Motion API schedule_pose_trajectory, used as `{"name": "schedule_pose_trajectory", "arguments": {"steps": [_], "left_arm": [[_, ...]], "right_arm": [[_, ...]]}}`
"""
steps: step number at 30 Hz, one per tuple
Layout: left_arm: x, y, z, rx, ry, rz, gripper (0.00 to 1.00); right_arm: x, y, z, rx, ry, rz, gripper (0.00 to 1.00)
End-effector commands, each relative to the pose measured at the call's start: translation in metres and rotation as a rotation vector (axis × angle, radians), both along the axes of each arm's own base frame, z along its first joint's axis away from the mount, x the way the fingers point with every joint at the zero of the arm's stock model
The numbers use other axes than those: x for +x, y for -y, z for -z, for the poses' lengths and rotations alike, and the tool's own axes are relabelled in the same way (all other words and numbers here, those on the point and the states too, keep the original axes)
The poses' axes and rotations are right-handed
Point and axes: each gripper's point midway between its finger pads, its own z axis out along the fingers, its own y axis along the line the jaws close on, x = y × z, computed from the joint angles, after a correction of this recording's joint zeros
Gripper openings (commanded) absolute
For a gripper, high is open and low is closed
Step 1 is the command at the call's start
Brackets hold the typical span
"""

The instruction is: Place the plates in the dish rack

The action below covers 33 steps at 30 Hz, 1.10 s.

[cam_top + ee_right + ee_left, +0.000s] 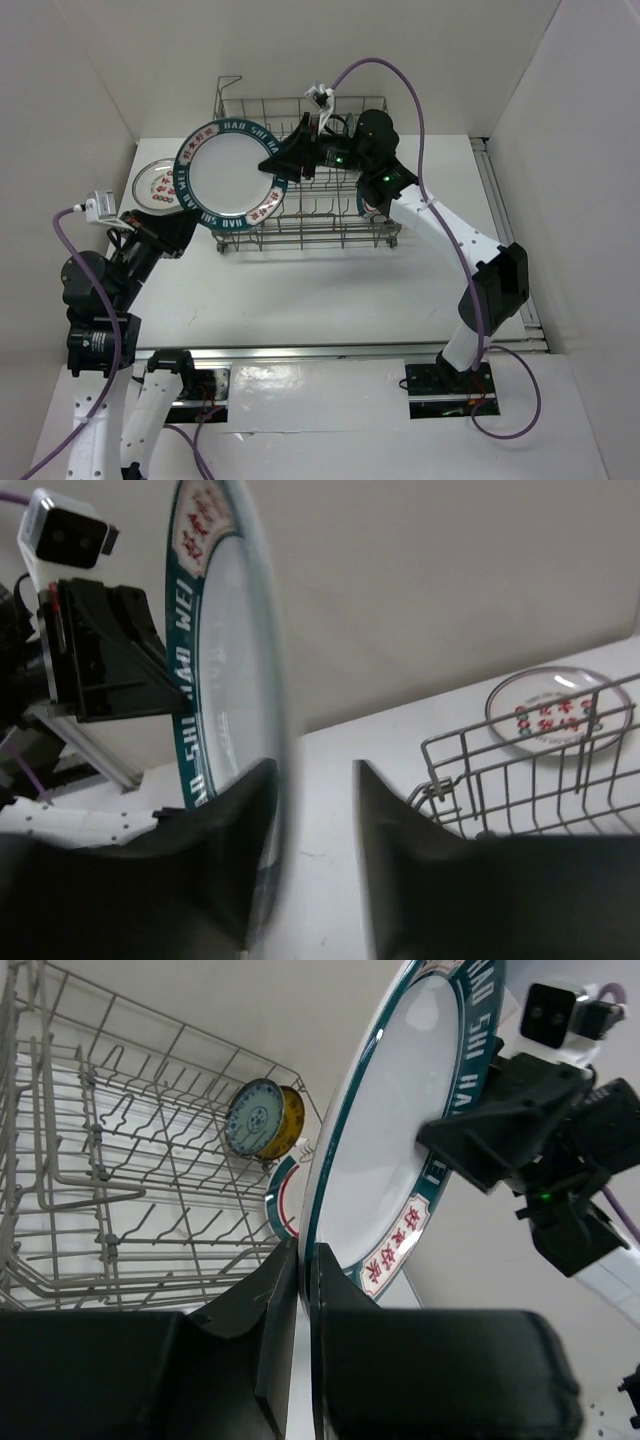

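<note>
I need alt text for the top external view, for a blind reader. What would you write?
A large teal-rimmed plate is held over the left end of a wire dish rack, the left end effector clamped on its lower-left edge, the right end effector open around its right edge. A smaller plate lies on the table at left.

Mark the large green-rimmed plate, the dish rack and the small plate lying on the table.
large plate (228, 180): top view, its white centre.
dish rack (312, 226): top view, wires on its near side.
small plate (155, 186): top view, its red-marked centre.
</note>
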Motion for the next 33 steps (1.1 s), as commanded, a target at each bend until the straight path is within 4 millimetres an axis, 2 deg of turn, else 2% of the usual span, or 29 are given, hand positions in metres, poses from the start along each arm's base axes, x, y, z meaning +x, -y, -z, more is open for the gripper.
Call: {"name": "schedule_pose_trajectory", "arguments": {"steps": [1, 2, 3, 4, 5, 6, 7, 8, 9, 10, 11, 12, 15, 16, 17, 18, 20, 21, 22, 23, 24, 25, 26, 27, 28, 29, 30, 31, 33], "left_arm": [[-0.006, 0.009, -0.033, -0.026, 0.131, 0.054, 0.0], [-0.005, 0.009, -0.032, -0.026, 0.134, 0.054, 0.0], [-0.005, 0.01, -0.032, -0.032, 0.131, 0.065, 0.0], [-0.005, 0.01, -0.032, -0.032, 0.131, 0.065, 0.0], [-0.004, 0.008, -0.027, -0.024, 0.112, 0.052, 0.0], [-0.004, 0.006, -0.028, -0.027, 0.108, 0.039, 0.06], [-0.004, 0.006, -0.028, -0.004, 0.116, 0.034, 0.2], [-0.007, 0.004, -0.03, -0.006, 0.128, 0.025, 0.72], [-0.006, 0.004, -0.027, 0.012, 0.124, 0.022, 0.99], [-0.009, 0.003, -0.029, 0.034, 0.144, 0.017, 1.0], [-0.012, 0.003, -0.027, 0.034, 0.137, 0.018, 1.0], [-0.011, 0.002, -0.023, 0.049, 0.127, 0.015, 1.0], [-0.014, 0.011, -0.014, 0.118, 0.131, 0.075, 1.0], [-0.017, 0.015, -0.01, 0.136, 0.125, 0.104, 1.0], [-0.017, 0.017, -0.002, 0.162, 0.108, 0.117, 1.0], [-0.018, 0.017, 0.001, 0.179, 0.101, 0.125, 1.0], [-0.022, 0.02, 0.006, 0.199, 0.104, 0.143, 1.0], [-0.021, 0.02, 0.014, 0.19, 0.087, 0.145, 1.0], [-0.02, 0.019, 0.019, 0.177, 0.073, 0.135, 1.0], [-0.021, 0.019, 0.02, 0.168, 0.081, 0.135, 1.0], [-0.018, 0.021, 0.029, 0.152, 0.057, 0.148, 1.0], [-0.018, 0.022, 0.029, 0.154, 0.068, 0.158, 1.0], [-0.023, 0.026, 0.026, 0.146, 0.082, 0.181, 1.0], [-0.023, 0.029, 0.031, 0.137, 0.065, 0.2, 1.0], [-0.023, 0.031, 0.033, 0.139, 0.07, 0.215, 1.0], [-0.026, 0.034, 0.031, 0.143, 0.082, 0.239, 1.0], [-0.023, 0.034, 0.033, 0.15, 0.076, 0.238, 1.0], [-0.021, 0.035, 0.035, 0.162, 0.071, 0.251, 1.0], [-0.019, 0.035, 0.04, 0.168, 0.044, 0.253, 1.0]], "right_arm": [[-0.009, -0.002, -0.022, 0.054, 0.015, -0.03, 0.38], [-0.008, -0.002, -0.022, 0.056, 0.013, -0.022, 0.06], [-0.009, -0.004, -0.023, 0.06, 0.011, -0.016, 0.0], [-0.005, -0.005, -0.016, 0.049, -0.013, -0.001, 0.0], [-0.004, -0.003, -0.02, 0.053, -0.019, 0.022, 0.0], [-0.001, -0.001, -0.017, 0.05, -0.024, 0.047, 0.0], [-0.002, 0.005, -0.025, 0.053, -0.022, 0.081, 0.0], [0.001, 0.008, -0.024, 0.05, -0.025, 0.112, 0.0], [0.014, 0.017, -0.025, 0.055, -0.034, 0.199, 0.0], [0.016, 0.029, -0.034, 0.057, -0.016, 0.254, 0.0], [0.02, 0.035, -0.032, 0.048, -0.028, 0.301, 0.0], [0.042, 0.051, -0.03, 0.052, -0.046, 0.449, 0.0], [0.051, 0.092, -0.031, 0.049, -0.074, 0.704, 0.0], [0.062, 0.114, -0.034, 0.051, -0.077, 0.876, 0.0], [0.061, 0.13, -0.026, 0.024, -0.086, 0.962, 0.0], [0.07, 0.158, -0.023, 0.02, -0.107, 1.145, 0.0], [0.074, 0.18, -0.011, -0.034, -0.113, 1.3, 0.0], [0.075, 0.182, 0.004, -0.099, -0.116, 1.347, 0.0], [0.079, 0.19, 0.008, -0.124, -0.112, 1.399, 0.0], [0.084, 0.205, 0.015, -0.17, -0.097, 1.499, 0.0], [0.092, 0.205, 0.025, -0.224, -0.106, 1.537, 0.0], [0.096, 0.206, 0.031, -0.258, -0.11, 1.564, 0.0], [0.102, 0.217, 0.036, -0.289, -0.117, 1.63, 0.0], [0.11, 0.215, 0.054, -0.359, -0.121, 1.665, 0.0], [0.113, 0.218, 0.049, -0.36, -0.121, 1.702, 0.0], [0.117, 0.227, 0.052, -0.375, -0.129, 1.767, 0.0], [0.124, 0.224, 0.068, -0.441, -0.127, 1.784, 0.0], [0.127, 0.224, 0.06, -0.421, -0.127, 1.807, 0.0], [0.138, 0.235, 0.07, -0.449, -0.131, 1.871, 0.0]]}}
